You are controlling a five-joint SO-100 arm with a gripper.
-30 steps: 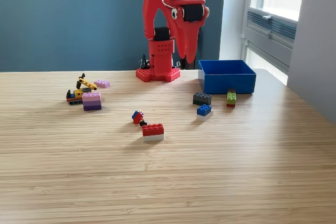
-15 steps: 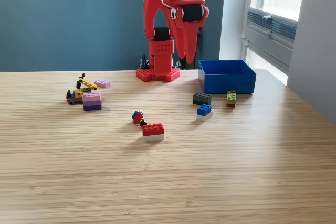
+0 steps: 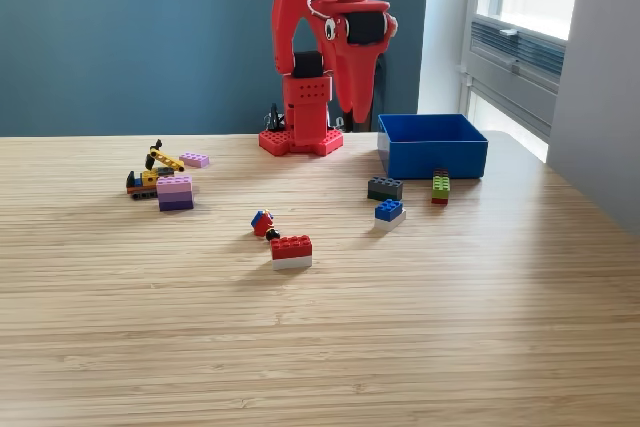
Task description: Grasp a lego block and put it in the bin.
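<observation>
The red gripper (image 3: 352, 107) hangs folded by its base, jaw opening unclear, empty; the blue bin (image 3: 432, 145) sits near the table's far right edge, bricks scattered, wide bare wood in front

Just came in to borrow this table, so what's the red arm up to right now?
Nothing is being handled yet. The red arm stands folded above its base at the table's far edge, its pincer pointing down, holding nothing; whether it is open I cannot tell. The blue bin sits to the exterior view's right of the base. Lego blocks lie scattered on the wooden table: a dark grey block, a blue block and a green block near the bin, a red-and-white block in the middle, purple blocks at the left.
</observation>
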